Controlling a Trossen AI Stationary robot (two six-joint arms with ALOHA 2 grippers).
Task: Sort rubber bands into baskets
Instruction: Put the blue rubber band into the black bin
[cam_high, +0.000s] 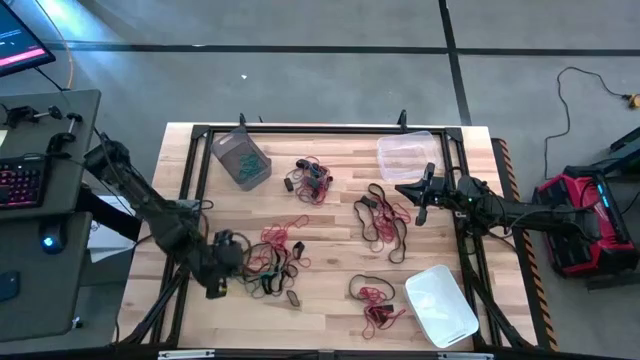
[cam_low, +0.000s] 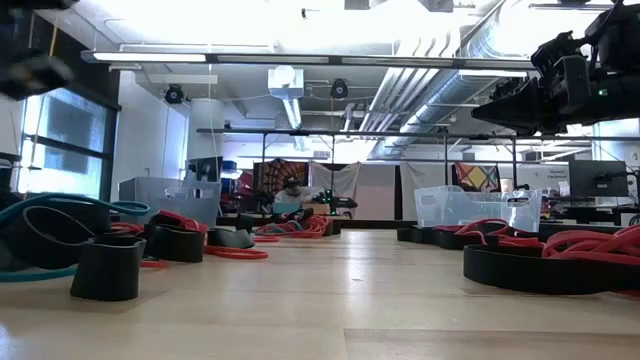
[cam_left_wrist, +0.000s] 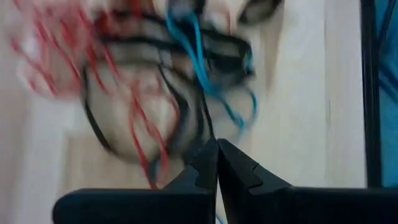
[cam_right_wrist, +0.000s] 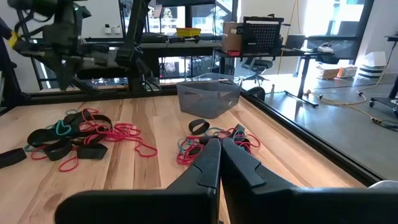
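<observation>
Rubber bands in red, teal-blue and black lie in loose piles on the wooden table (cam_high: 330, 305): far centre (cam_high: 310, 178), centre right (cam_high: 382, 220), near left (cam_high: 270, 262) and near right (cam_high: 375, 300). The grey-tinted basket (cam_high: 240, 157) holds teal bands. The clear basket (cam_high: 405, 155) stands at the far right and the whitish basket (cam_high: 440, 305) at the near right. My left gripper (cam_high: 232, 268) (cam_left_wrist: 216, 148) is shut and tipped down over the near left pile (cam_left_wrist: 168, 81), a thin band between its fingers. My right gripper (cam_high: 402, 187) (cam_right_wrist: 219, 143) is shut, level, above the table's right side.
A black metal frame (cam_high: 300, 130) runs round the table's far and side edges. Bare wood lies between the piles, widest along the near edge. A desk with a keyboard (cam_high: 20, 180) stands beyond the left edge and red equipment (cam_high: 585, 215) beyond the right.
</observation>
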